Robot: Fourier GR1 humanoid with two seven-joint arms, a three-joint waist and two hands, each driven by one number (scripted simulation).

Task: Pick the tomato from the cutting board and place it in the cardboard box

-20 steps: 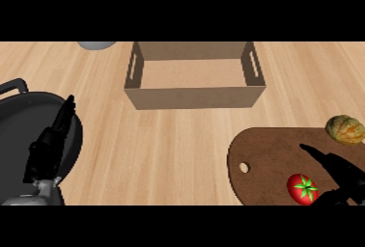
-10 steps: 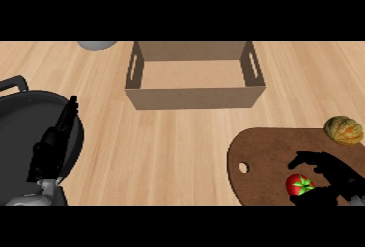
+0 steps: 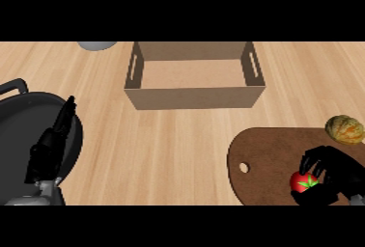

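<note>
A red tomato [image 3: 304,182] with a green stem lies on the dark brown cutting board [image 3: 264,154] at the lower right. My right hand [image 3: 333,171] is curled round the tomato, fingers over its top and thumb below it. The open cardboard box [image 3: 194,95] stands at the top middle, with nothing visible inside. At the left my left hand [image 3: 50,147] rests with straight fingers over a black pan.
A large black pan [image 3: 18,125] fills the left edge. A tan walnut-like round thing [image 3: 345,129] sits at the board's far right corner. A grey round object [image 3: 97,45] shows at the top left. Bare wooden counter lies between board and box.
My right hand has closed its fingers round the tomato on the board. The left hand has stayed still.
</note>
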